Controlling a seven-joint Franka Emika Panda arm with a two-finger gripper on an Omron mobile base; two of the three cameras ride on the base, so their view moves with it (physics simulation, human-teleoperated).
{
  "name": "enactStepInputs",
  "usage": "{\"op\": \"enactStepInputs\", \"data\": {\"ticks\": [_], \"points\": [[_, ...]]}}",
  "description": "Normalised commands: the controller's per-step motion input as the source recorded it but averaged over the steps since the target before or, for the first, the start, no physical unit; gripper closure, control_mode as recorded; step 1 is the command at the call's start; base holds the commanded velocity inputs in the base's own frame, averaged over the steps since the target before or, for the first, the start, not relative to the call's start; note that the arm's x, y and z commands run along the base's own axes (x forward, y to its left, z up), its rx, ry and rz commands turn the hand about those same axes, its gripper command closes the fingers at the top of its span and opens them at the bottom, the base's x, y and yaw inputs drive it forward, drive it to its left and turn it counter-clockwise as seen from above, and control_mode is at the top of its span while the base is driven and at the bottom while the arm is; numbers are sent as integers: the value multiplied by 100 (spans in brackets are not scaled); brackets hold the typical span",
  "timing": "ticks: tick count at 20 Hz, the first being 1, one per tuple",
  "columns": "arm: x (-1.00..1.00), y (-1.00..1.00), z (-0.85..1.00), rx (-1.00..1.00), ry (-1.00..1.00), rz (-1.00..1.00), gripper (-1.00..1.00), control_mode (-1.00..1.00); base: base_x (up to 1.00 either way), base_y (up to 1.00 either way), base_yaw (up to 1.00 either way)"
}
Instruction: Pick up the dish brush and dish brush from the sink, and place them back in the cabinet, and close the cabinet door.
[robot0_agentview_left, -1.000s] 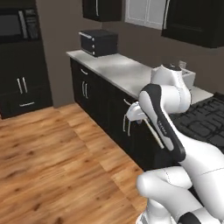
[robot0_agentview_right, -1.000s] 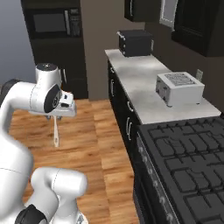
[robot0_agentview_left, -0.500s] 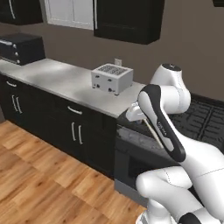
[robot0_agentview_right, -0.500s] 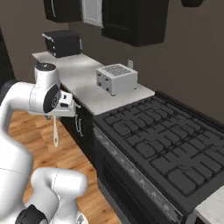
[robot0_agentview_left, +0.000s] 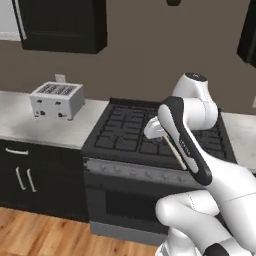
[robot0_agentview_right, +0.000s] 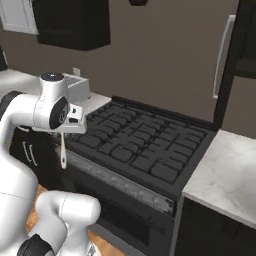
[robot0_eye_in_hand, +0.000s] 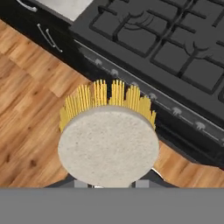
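I am carrying the cream-headed dish brush (robot0_eye_in_hand: 108, 146) in my gripper (robot0_eye_in_hand: 109, 183), my fingers pinching it just behind the round head, the yellow bristles pointing away from my hand toward the floor and the stove front. From the right base camera the dish brush's pale handle (robot0_agentview_right: 63, 150) is hanging down below my hand, in the air beside the stove's front edge.

The step in hand, as I judge it, is the carry to the black cabinet, so I am wanting to hold the pinch firm, keep the hand level and keep the dangling handle off anything as the base is driving. The long handle looks likely to swing, and a knock against the stove edge could twist the brush in my grip.

Ahead of me the black stove (robot0_agentview_left: 150, 135) is spreading its dark grates between two pale counters (robot0_agentview_right: 225, 175). A white toaster (robot0_agentview_left: 56, 100) is standing on the left counter, well apart from my hand. A black wall cabinet (robot0_agentview_left: 60, 25) is hanging above it, and at the right a tall black door with a silver bar handle (robot0_agentview_right: 221, 55) is showing. Black base cabinets (robot0_agentview_left: 30, 180) and wood floor (robot0_eye_in_hand: 30, 109) lie below.
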Motion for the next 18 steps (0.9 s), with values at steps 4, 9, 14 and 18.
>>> {"op": "enactStepInputs", "data": {"ticks": [4,9,14,18], "points": [[0,0,0,0,0,0,100,100,9,-5,-64],[0,0,0,0,0,0,100,100,7,-15,-53],[0,0,0,0,0,0,100,100,9,-27,-33],[0,0,0,0,0,0,100,100,9,-43,-18]]}}
